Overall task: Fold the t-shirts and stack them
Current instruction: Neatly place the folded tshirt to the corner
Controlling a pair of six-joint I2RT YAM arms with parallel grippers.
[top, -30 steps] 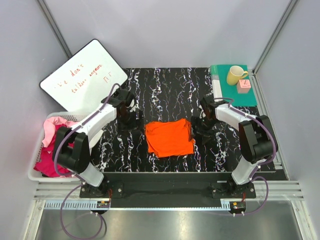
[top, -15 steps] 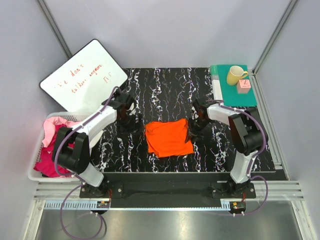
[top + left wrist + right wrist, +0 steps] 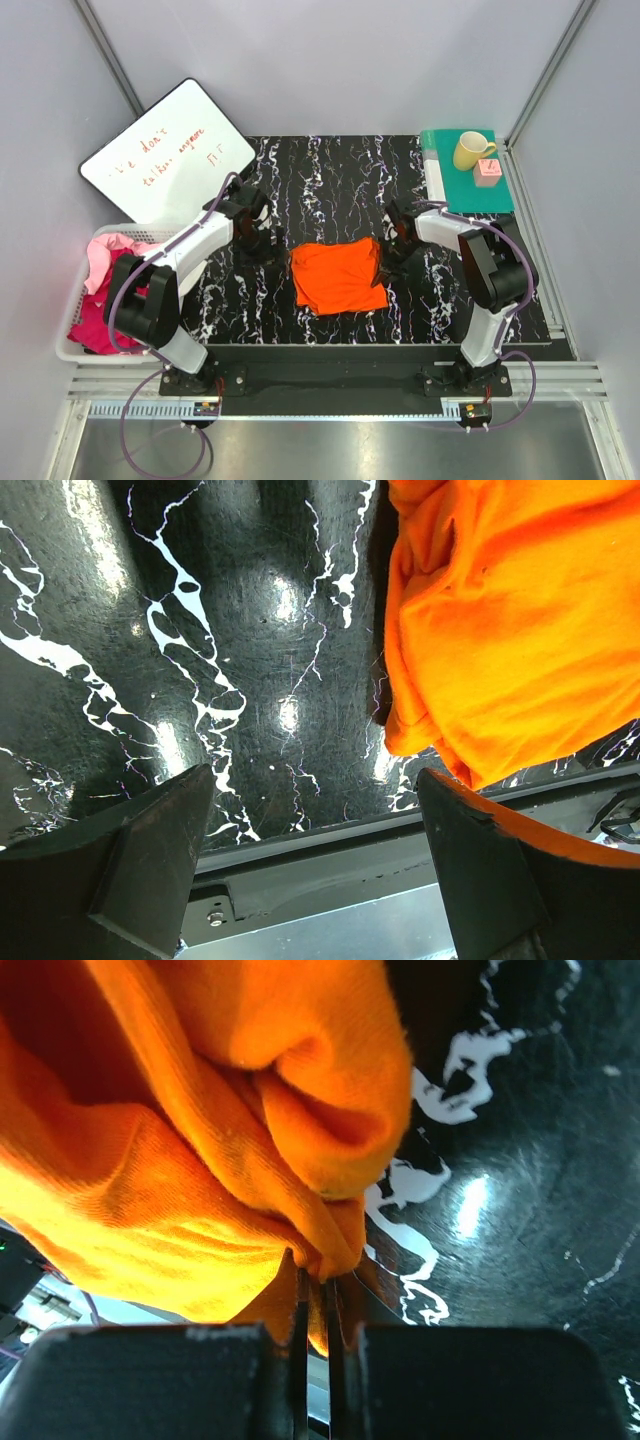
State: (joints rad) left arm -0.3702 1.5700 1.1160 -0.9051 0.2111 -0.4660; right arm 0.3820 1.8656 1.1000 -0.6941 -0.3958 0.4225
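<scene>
Overhead view of a black, white-veined tabletop point(image 3: 330, 180) with two robot arms mounted at its near edge. A bright orange t-shirt point(image 3: 338, 275) lies just inside the middle of the near edge, already folded into a rough rectangle, though its right side is bunched.

The right gripper point(image 3: 384, 258) is at the shirt's right edge. The right wrist camera shows its jaws almost closed, pinching a thin fold of orange cloth point(image 3: 250, 1140) between their tips. This grip is probably there to pull or lift that side so the fold can be tidied or finished.

The left gripper point(image 3: 260, 243) is just off the shirt's far-left corner, low over bare tabletop. The left wrist camera shows its fingers point(image 3: 140, 870) spread wide with nothing between them and the shirt's left hem point(image 3: 500, 620) just beside one finger. It looks ready to take that side.

Beyond the table's left edge is a white basket point(image 3: 70, 352) holding a crumpled magenta garment point(image 3: 95, 325) and, farther back, a pale pink garment point(image 3: 108, 250). These are probably the shirts waiting to be folded.

A whiteboard point(image 3: 165, 155) with red handwriting leans at the far-left corner. In the far-right corner, well clear of the work, a teal mat point(image 3: 445, 180) carries a yellow mug point(image 3: 470, 151) and a small pink block point(image 3: 488, 172)
</scene>
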